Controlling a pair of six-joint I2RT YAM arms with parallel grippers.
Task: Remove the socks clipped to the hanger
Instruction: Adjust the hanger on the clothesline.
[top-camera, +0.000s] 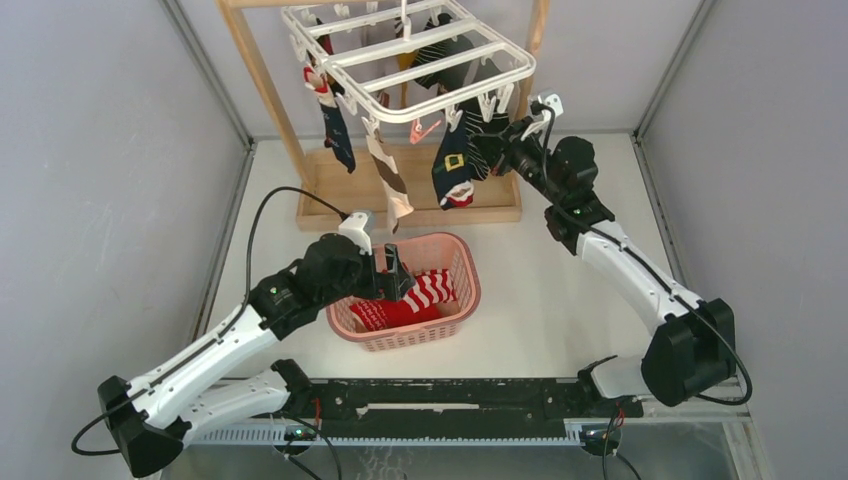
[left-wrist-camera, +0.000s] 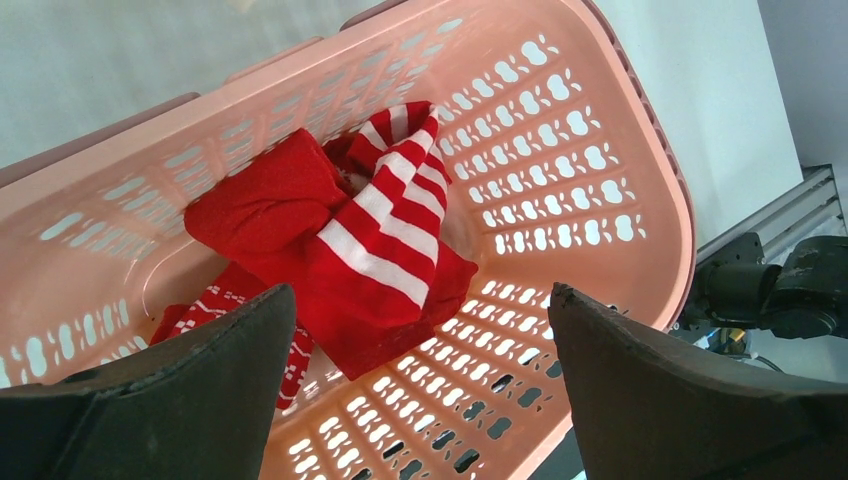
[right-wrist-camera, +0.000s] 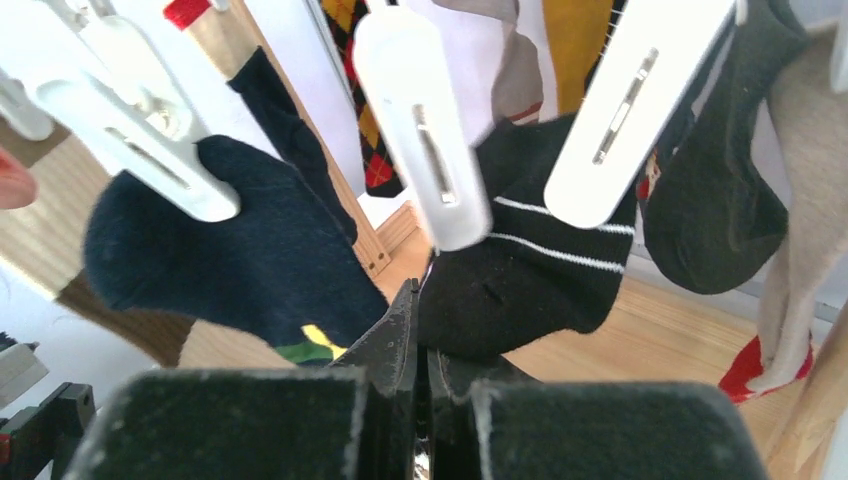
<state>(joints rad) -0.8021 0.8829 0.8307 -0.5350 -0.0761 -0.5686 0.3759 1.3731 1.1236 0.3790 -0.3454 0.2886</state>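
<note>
While the left pincer gapes above red socks, the right pincer pinches a striped sock.

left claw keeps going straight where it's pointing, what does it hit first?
Most likely the red-and-white striped sock lying in the pink basket: the open left claw points down into it. Depth is hard to judge.

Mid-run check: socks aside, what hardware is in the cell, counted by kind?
Robot arms: 2, left arm and right arm
Wooden stand: 1
White clip hanger: 1
Pink basket: 1
Total: 5
</note>
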